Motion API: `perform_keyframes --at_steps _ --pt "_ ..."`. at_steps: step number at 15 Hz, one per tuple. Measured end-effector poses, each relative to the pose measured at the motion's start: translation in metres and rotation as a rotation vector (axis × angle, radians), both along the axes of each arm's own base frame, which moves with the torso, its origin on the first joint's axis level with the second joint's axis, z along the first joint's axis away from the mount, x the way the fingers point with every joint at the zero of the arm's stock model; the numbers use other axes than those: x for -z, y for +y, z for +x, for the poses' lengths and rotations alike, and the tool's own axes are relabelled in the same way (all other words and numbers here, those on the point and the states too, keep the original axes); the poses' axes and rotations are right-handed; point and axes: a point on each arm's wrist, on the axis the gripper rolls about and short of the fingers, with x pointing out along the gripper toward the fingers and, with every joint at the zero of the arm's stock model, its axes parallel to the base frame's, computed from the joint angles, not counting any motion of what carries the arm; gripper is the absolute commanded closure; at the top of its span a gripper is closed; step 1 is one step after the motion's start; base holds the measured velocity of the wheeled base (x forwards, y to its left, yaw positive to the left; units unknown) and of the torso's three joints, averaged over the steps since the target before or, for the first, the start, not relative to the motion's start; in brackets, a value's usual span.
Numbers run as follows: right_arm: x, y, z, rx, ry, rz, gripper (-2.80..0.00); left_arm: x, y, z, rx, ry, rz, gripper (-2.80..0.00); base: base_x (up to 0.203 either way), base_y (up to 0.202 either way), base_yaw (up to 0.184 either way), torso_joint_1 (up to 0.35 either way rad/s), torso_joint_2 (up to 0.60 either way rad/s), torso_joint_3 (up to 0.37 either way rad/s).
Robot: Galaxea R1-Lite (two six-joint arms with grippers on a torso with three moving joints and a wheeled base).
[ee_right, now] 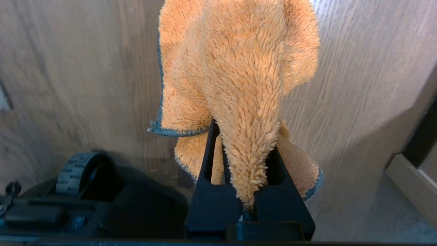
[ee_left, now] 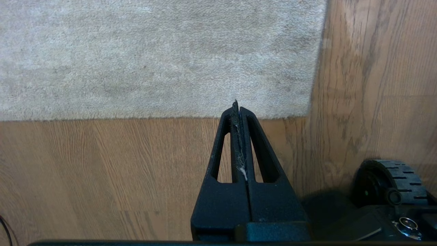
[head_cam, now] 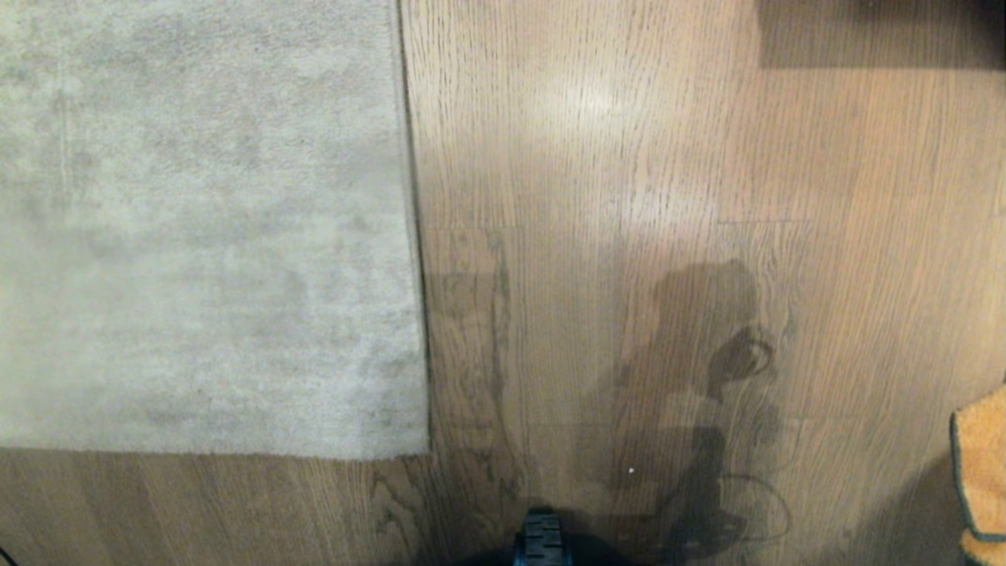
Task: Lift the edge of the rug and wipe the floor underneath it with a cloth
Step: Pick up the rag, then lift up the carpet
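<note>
While the rug edge (head_cam: 413,236) lies flat on the floor (head_cam: 589,196), its corner near the robot's base, the right hand (ee_right: 247,143) pinches the cloth (ee_right: 239,78), which bunches out past its fingers above bare planks. The left hand (ee_left: 239,112) hangs above the floor near that corner, fingers pressed together.

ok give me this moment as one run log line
left gripper: shut, empty, above rug edge | right gripper: shut on cloth | rug flat on floor
</note>
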Motion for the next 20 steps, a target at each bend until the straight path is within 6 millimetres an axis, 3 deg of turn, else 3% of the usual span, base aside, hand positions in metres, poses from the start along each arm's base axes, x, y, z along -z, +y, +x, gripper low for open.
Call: perform_keyframes --at_steps 8,15,20 --pt "0.05 0.0 -0.021 -0.044 -0.037 -0.044 0.0 0.0 0.0 0.0 0.0 0.0 0.0 0.0 0.0 0.0 0.0 0.0 0.0 0.0" --pt "0.071 0.0 -0.02 -0.042 -0.062 -0.078 0.0 0.0 0.0 0.0 0.0 0.0 0.0 0.0 0.0 0.0 0.0 0.0 0.0 0.0" --pt "0.073 0.0 -0.019 -0.038 -0.061 -0.066 0.0 0.0 0.0 0.0 0.0 0.0 0.0 0.0 0.0 0.0 0.0 0.0 0.0 0.0"
